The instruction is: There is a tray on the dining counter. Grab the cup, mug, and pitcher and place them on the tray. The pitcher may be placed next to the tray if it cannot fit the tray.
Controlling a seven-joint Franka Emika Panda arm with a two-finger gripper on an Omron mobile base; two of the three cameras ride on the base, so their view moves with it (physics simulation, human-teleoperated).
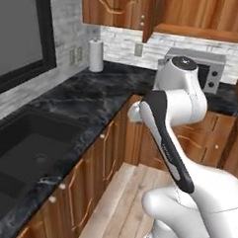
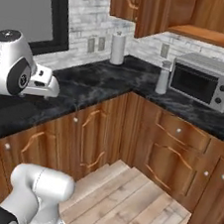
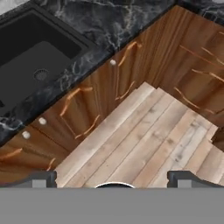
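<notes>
A tall pale grey pitcher (image 2: 163, 77) stands upright on the black marble wall counter (image 2: 107, 83), just left of the microwave (image 2: 202, 85) in the corner. My gripper (image 3: 114, 178) is open, its two dark fingertips (image 3: 43, 178) far apart with nothing between them. It points down at the plank floor (image 3: 144, 140) in front of the corner cabinets, well short of the pitcher. The white hand (image 2: 42, 85) hangs beside the counter's edge. The tray, the dining counter, the cup and the mug are out of view.
A black sink (image 1: 25, 146) is sunk into the counter on the left. A paper towel roll (image 1: 96, 55) stands by the back wall. Wooden cabinet doors (image 3: 96, 105) line the floor on two sides, with wall cabinets (image 2: 162, 10) overhead.
</notes>
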